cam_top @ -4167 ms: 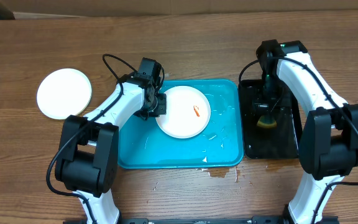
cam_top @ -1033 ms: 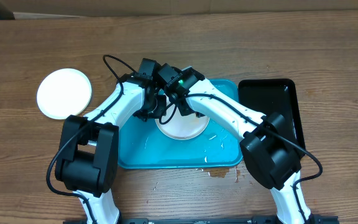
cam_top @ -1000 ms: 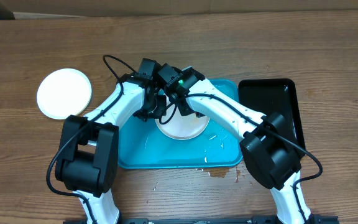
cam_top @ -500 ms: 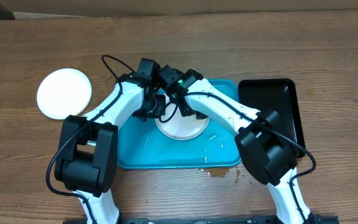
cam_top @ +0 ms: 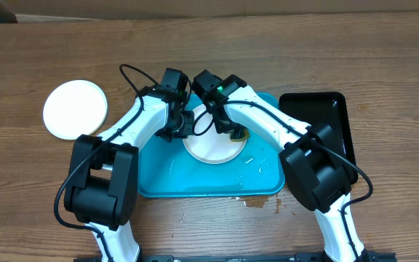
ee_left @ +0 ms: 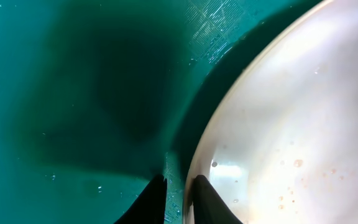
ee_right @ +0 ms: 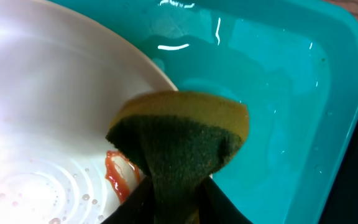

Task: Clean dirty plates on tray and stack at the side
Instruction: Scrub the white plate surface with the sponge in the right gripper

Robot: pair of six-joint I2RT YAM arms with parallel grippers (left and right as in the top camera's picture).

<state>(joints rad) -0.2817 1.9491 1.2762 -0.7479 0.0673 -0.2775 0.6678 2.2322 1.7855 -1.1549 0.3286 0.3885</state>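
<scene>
Turquoise tray (cam_top: pixel 260 175) holds a white plate (ee_right: pixel 42 118). Left gripper (ee_left: pixel 180 198) pinches its rim; right gripper (ee_right: pixel 173 208) clamps a yellow-green sponge (ee_right: pixel 182 134) beside a red smear (ee_right: pixel 118 173).

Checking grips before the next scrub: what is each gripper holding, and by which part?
The left gripper pinches the plate by its left rim. The right gripper holds the sponge, squeezed at its near end.
</scene>
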